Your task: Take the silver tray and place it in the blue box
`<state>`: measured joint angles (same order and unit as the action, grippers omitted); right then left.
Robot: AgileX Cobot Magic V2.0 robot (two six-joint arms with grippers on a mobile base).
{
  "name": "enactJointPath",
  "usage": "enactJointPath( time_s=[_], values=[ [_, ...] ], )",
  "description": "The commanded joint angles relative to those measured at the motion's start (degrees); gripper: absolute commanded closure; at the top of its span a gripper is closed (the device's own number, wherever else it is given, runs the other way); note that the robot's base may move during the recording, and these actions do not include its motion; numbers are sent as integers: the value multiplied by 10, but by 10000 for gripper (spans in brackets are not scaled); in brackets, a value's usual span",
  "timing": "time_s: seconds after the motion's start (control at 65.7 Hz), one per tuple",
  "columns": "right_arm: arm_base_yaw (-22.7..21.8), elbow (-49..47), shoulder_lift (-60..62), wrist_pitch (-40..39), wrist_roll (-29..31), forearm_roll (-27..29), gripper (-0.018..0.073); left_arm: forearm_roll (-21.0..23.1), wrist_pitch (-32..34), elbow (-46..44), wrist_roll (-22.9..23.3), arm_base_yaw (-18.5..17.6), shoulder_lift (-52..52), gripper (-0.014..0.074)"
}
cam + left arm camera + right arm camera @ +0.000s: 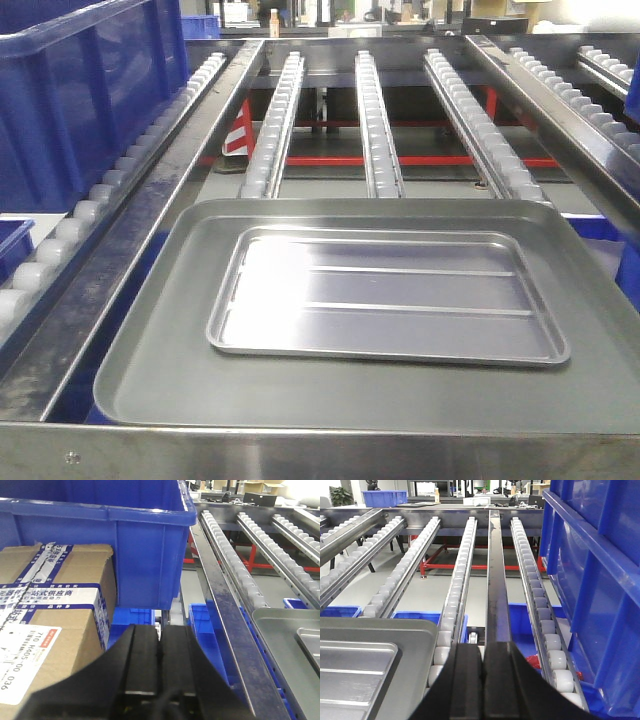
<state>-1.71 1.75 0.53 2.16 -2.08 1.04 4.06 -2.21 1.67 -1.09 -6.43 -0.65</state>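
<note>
1 small shiny silver ridged metal tray point(385, 300), 1 larger dull grey smooth-floored metal tray point(150, 370), 1 taped brown cardboard box point(55, 585).

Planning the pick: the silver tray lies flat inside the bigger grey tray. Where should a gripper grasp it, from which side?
Likely its raised rim, from above, midway along a short edge: the silver tray lies flat on the grey tray, so only the rim offers a pinch, with bare floor around it.

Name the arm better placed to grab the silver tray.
Right, probably: the silver tray lies close beside its shut fingers, while the left wrist view shows only a corner of it beyond a steel rail.
</note>
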Motion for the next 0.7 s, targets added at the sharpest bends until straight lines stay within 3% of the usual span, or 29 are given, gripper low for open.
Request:
enactJointPath(
  time_s=[0.0,0.685],
  values=[
    [-2,2,12,-52,6,1,509,4,46,-1,1,-3,-11,701],
    [-3,2,12,-54,6,1,509,4,53,-1,1,-3,-11,701]
  ],
)
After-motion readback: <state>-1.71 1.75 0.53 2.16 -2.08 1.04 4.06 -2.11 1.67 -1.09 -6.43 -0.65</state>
